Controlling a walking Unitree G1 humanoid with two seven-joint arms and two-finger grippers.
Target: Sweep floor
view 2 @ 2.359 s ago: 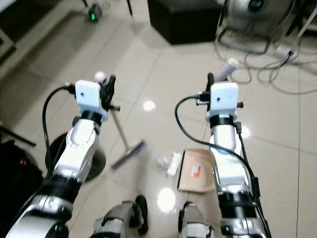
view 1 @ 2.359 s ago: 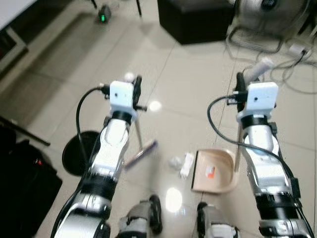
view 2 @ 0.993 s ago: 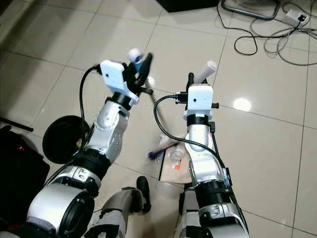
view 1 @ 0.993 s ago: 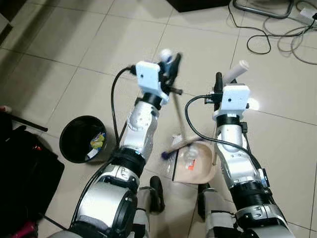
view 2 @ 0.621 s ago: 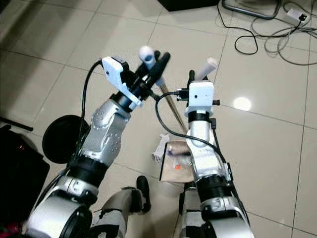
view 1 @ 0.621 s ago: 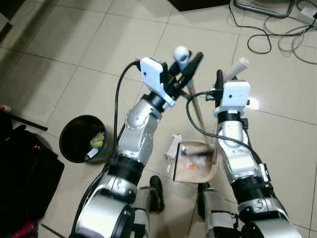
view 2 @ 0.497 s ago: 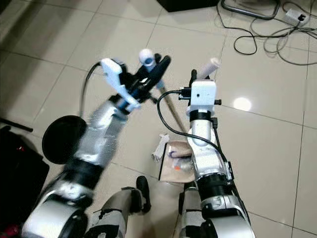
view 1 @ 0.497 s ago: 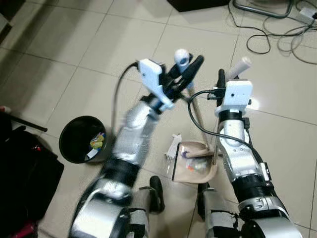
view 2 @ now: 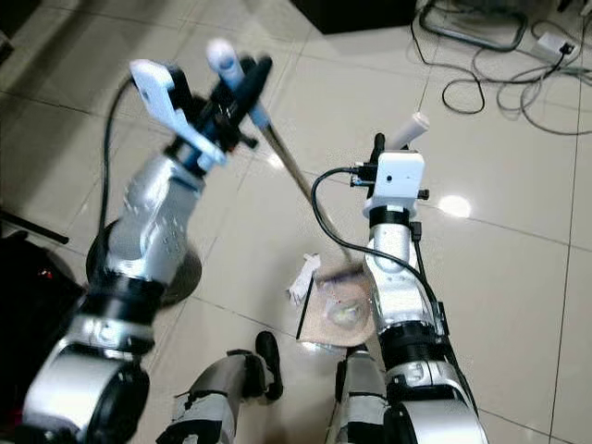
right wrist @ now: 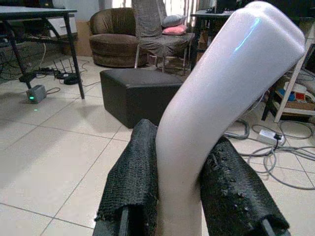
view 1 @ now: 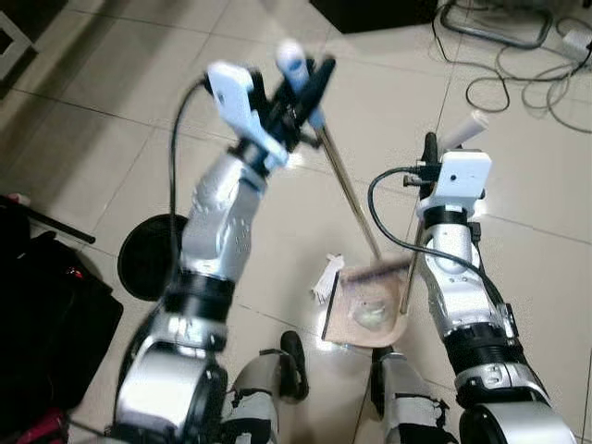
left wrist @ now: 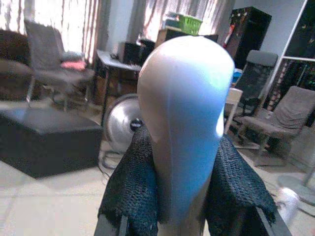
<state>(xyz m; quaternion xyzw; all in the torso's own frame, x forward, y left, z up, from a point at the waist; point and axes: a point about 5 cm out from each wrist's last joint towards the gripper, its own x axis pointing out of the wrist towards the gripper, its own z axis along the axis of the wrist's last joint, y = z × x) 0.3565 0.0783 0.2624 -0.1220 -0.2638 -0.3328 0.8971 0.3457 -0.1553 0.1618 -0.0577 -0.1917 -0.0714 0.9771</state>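
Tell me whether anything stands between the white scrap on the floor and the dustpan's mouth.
Nothing visible does. The white scrap lies on bare tile right beside the open edge of the dustpan. The broom head sits at the pan's far end, not between them.

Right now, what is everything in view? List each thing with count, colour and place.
broom: one, pale handle, slanting from left gripper down to the dustpan
dustpan: one, beige, floor by the feet, debris inside
paper scrap: one, white, beside the dustpan
bin: one, black, floor on the left
ottoman: one, black, ahead
fan: one, silver, by the ottoman
cables: several, on the floor far right
left gripper: shut on broom
right gripper: shut on dustpan handle
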